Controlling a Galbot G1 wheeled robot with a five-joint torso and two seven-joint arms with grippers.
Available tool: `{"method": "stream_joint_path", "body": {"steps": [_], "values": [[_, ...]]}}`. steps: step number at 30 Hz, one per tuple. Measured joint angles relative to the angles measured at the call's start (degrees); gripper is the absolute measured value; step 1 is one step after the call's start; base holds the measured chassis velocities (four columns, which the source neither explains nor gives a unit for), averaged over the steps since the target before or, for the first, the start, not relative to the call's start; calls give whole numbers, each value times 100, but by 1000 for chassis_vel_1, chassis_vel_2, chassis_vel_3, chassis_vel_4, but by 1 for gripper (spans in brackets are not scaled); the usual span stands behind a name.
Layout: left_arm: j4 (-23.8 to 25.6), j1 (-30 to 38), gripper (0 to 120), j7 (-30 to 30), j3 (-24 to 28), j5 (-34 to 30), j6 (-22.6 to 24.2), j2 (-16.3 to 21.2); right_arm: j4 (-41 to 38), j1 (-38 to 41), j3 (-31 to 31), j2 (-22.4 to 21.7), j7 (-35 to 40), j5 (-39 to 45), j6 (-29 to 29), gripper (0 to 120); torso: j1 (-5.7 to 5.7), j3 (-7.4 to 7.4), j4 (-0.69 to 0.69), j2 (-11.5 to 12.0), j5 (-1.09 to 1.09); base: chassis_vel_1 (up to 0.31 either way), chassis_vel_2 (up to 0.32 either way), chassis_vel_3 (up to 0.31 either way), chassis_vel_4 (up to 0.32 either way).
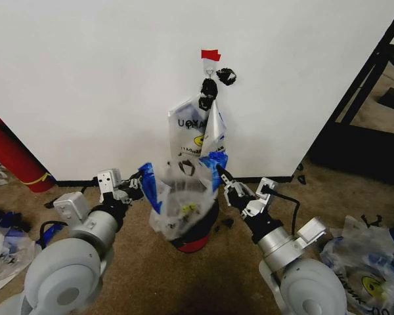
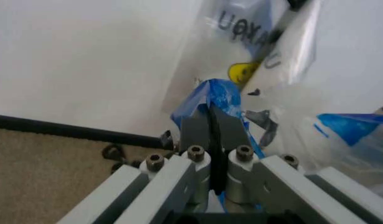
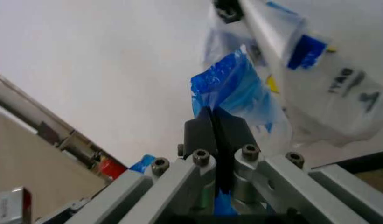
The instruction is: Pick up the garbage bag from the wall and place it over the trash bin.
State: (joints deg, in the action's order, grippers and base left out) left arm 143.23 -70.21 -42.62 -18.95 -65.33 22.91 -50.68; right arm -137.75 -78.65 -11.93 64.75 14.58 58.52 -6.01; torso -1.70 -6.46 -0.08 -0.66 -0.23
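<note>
Grippers: left [image 1: 139, 186] + right [image 1: 220, 178], fingers clamping garbage bag [image 1: 180, 203] handles over 1 trash bin [image 1: 196, 237].

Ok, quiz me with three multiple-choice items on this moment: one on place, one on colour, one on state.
1. Where is the garbage bag being held?
A. over the trash bin
B. flat on the carpet
C. beside the red cylinder

2. What colour are its handles?
A. green
B. blue
C. black

3. What state is the left pincer in?
A. wide open
B. shut on nothing
C. shut on a handle

Key: A, the bag's mouth hangs spread above the bin between the left pincer and right pincer; B, blue plastic bunches at both pincers; C, the left wrist view shows the fingers clamped on blue plastic.
</note>
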Motion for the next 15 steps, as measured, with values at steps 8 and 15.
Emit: {"method": "stream_joint_path", "body": {"steps": [8,15], "values": [[0,468,0,131,173,38,-110,166,-159,179,-362,-101,106,129,108,0,0,0,2,0,0,0,0,0,0],[1,1162,0,202,515,-42,-155,293,-223,396,-557,-150,112,201,114,0,-1,-1,1,0,0,0,0,0,0]]}}
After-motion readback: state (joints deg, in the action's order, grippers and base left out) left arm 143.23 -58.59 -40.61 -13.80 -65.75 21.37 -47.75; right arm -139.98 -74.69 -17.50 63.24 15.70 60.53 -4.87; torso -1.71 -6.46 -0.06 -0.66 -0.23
